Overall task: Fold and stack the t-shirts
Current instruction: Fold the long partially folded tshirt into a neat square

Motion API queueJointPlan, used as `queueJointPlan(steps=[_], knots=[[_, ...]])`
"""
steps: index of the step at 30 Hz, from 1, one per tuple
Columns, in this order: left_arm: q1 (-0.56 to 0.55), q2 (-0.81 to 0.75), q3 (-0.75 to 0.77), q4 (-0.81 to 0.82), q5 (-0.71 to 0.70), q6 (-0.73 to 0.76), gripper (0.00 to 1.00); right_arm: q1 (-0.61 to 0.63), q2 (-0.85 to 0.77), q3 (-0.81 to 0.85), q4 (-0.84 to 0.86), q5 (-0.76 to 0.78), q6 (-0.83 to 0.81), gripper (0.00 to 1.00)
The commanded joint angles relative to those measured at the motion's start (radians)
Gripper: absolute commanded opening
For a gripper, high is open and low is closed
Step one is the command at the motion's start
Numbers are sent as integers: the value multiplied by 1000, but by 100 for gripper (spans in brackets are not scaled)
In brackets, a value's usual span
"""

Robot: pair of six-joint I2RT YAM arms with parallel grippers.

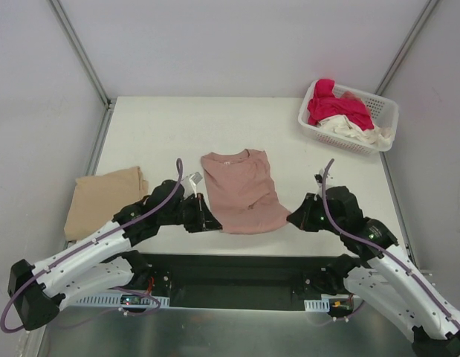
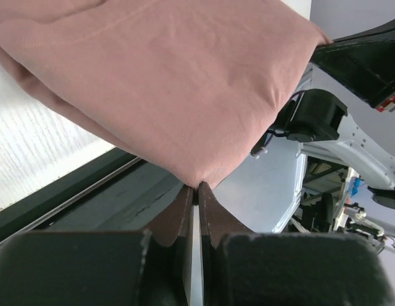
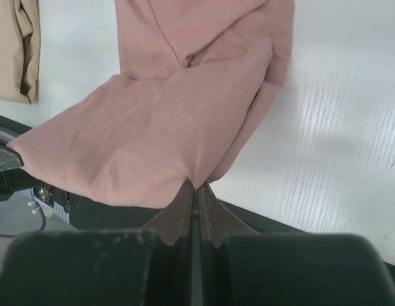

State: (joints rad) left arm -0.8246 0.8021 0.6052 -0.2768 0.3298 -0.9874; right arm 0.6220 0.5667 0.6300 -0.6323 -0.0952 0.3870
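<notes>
Worktop (image 1: 163, 134): pink t-shirt (image 1: 241, 190) at near edge.
Left pincer (image 2: 197, 188): clamped on its near-left corner.
Right pincer (image 3: 196, 186): clamped on near-right corner.

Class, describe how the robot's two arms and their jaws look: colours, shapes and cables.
The left arm and right arm each have white shell segments near the base and black joints and wrist sections. A thin purple cable runs along each arm. The jaws are dark, flat wedges tapering to thin tips, on blocky black housings.
</notes>
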Motion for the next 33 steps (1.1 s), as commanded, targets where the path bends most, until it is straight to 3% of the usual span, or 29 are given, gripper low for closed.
queueJointPlan(steps=[1,9,22,33], knots=[[21,92,139,-45,-63,72,0,-1,128,175,11,138,-80,2],[238,216,257,-50,18,145,0,-123,361,370,91,103,-171,1],[426,451,407,-48,84,223,0,-255,788,657,157,-89,-238,1],[551,791,585,-50,130,254,0,-307,1173,879,204,-170,-227,1]])
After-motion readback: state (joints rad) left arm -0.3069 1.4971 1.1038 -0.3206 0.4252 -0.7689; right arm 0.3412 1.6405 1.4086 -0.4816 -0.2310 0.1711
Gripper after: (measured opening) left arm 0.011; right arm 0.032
